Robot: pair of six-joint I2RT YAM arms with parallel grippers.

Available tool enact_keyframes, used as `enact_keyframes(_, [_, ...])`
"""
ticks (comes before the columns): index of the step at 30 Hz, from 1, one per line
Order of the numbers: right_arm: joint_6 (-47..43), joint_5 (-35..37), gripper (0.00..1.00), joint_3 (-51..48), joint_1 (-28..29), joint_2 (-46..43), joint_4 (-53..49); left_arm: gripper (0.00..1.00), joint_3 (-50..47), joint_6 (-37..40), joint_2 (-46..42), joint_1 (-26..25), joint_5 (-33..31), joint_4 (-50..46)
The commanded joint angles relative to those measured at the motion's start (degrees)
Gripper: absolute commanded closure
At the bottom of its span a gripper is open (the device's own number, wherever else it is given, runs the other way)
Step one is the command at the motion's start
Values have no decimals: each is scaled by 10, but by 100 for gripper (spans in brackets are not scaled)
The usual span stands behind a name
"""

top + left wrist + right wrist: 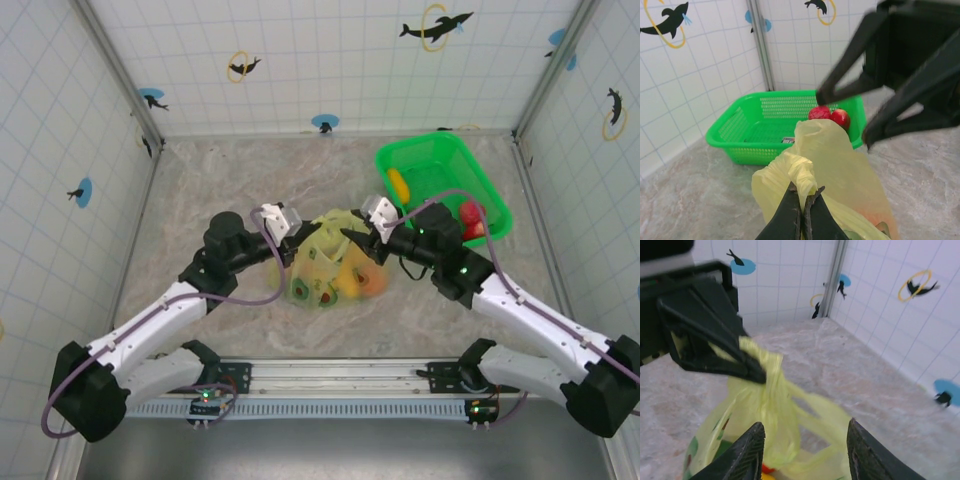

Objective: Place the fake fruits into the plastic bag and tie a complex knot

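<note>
Top external view is showing the plastic bag point(335, 262) sitting near the middle of the marble-patterned table point(230, 180), between the two arms. The fake fruits point(372, 282) are showing through its thin pale yellow skin as orange and green shapes. The left gripper point(298, 240) is sitting against the bag's upper left edge, and the right gripper point(352, 238) is hanging over its top right, the two claws close together above the bag. Behind the right arm, a green tray point(440, 172) is lying in the far right corner, well apart from the bag, with a yellow fruit point(398, 183) and red fruits point(470, 218) inside it. In the left wrist view, the left gripper point(802, 200) is pinching a twisted bunch of the bag's point(840, 160) handle plastic, its jaws pressed tight together on the strip. Just beyond it, the right gripper point(842, 120) is standing with its black fingers spread. In the right wrist view, the right gripper point(805, 440) is holding its jaws wide apart with the bag's point(765, 405) gathered top rising between them. Neither finger is visibly pressing the plastic. The left gripper's tip point(757, 375) is clamping that same gathered neck from the left.
</note>
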Motion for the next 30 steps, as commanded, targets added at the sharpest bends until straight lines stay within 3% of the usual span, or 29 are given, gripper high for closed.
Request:
enact_keyframes(1, [-137, -13, 47, 77, -3, 35, -133, 100, -15, 29, -9, -2, 16, 29])
enact_keyframes(4, [-213, -19, 38, 166, -3, 100, -227, 100, -22, 39, -14, -7, 16, 30])
enact_keyframes(12, [-309, -117, 36, 293, -16, 194, -371, 100, -30, 52, -30, -10, 11, 29])
enact_keyframes(25, [-322, -152, 34, 326, 2, 247, -391, 100, -32, 60, -31, -14, 20, 27])
enact_keyframes(28, [-315, -158, 37, 333, 3, 254, -389, 100, -32, 62, -32, -15, 21, 25])
enact_keyframes(30, [-314, -161, 44, 339, 1, 259, -392, 100, -33, 65, -33, -16, 21, 24])
